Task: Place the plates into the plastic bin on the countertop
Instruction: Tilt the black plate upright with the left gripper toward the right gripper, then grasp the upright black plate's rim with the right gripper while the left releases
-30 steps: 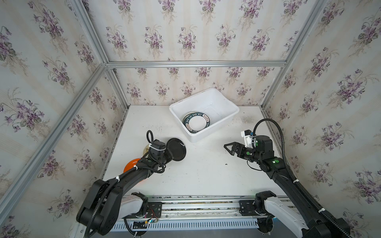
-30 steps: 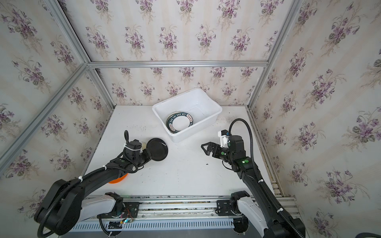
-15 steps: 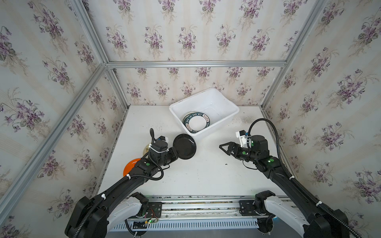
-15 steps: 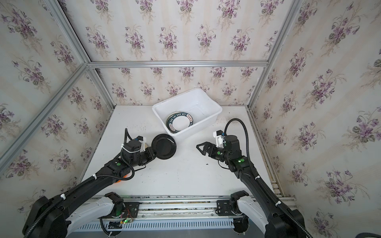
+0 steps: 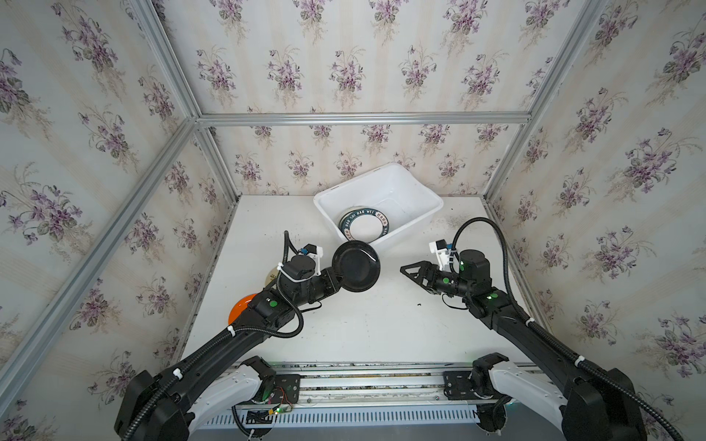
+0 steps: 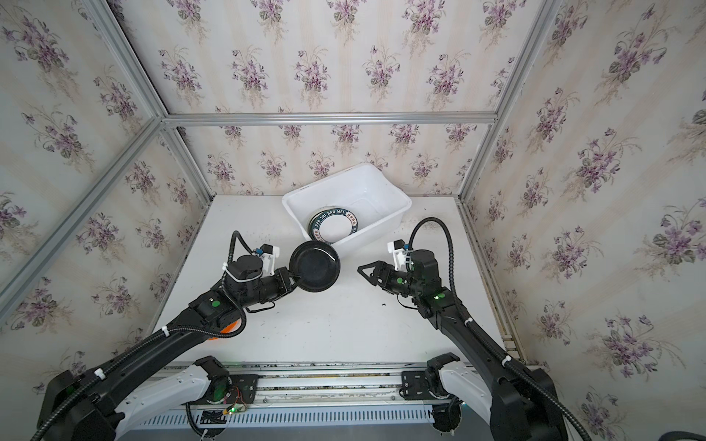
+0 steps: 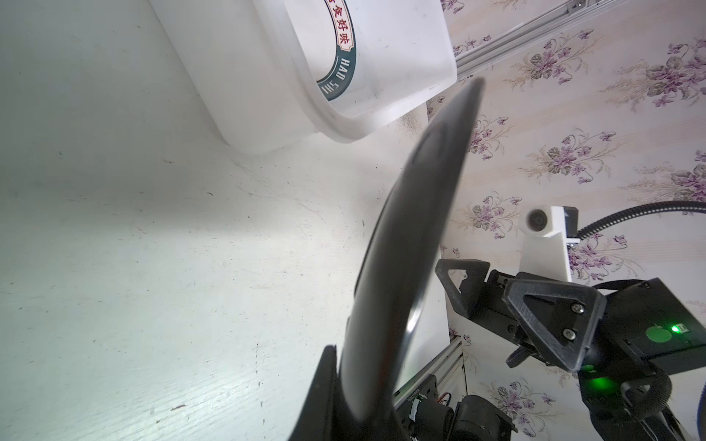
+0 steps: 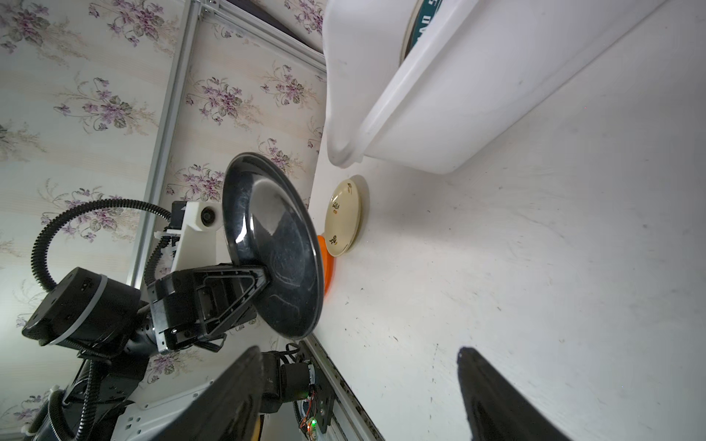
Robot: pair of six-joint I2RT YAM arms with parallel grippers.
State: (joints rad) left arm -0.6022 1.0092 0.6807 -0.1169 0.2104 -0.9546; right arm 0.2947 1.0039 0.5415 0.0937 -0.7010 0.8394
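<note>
Open countertop (image 5: 363, 324) separates the black plate (image 5: 356, 267) from the right gripper (image 5: 405, 270).

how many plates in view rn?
4. Black plate is held in the left pincer; lettered plate in the bin; orange plate and cream plate on the countertop by the left arm. More may be stacked under the lettered one.

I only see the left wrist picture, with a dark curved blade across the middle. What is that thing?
Observer: A round glossy black plate, which you see edge-on. The left gripper pinches its rim.
Operator: Are any plates outside the tub?
Observer: Yes, a cream plate and an orange plate lie on the countertop.
Operator: Is the other claw carrying anything?
Observer: No. The right gripper is open, with nothing between its fingers.
</note>
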